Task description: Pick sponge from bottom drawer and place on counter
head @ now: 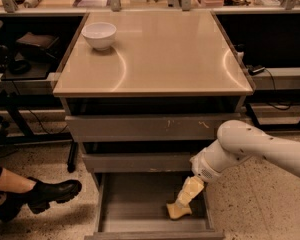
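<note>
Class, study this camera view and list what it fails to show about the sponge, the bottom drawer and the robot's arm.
- Sponge: its top is covered by the gripper, which reaches down into the bottom drawer.
- Bottom drawer: the front face is cut off by the lower picture edge.
- Arm: it runs off the right edge, so the base is unseen.
- Upper drawer gap: too dark inside.

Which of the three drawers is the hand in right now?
The bottom drawer: the hand is down inside it at the yellow sponge. It alone is pulled out, floor showing; the top drawer and middle drawer show only their fronts.
</note>
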`<state>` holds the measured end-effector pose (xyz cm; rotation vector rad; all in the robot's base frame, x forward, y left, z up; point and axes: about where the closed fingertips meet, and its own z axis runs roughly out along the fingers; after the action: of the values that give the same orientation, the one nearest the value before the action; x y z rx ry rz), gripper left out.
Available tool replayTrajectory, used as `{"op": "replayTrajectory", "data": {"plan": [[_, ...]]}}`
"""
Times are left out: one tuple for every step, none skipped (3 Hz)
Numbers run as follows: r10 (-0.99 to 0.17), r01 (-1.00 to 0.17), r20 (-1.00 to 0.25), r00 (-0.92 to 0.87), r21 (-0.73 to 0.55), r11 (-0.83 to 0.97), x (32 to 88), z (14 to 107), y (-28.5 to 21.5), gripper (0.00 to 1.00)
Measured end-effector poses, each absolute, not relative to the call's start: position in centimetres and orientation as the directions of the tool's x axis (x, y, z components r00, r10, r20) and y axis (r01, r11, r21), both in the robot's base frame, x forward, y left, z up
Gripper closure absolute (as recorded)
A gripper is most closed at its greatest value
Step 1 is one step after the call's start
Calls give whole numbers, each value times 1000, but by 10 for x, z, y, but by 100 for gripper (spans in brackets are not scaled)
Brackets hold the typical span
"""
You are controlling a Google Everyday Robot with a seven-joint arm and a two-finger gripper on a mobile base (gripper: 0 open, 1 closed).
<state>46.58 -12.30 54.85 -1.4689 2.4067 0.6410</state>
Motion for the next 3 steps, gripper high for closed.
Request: {"op": "replayTrajectory", "data": {"plan": [[-770,-880,-425,-476,228,417,471,542,-125,0],[-737,-826,-384,-556,164,539,486,515,-158,0],[-694,-797,-425,-581,123,591,507,518,-159,0]]}}
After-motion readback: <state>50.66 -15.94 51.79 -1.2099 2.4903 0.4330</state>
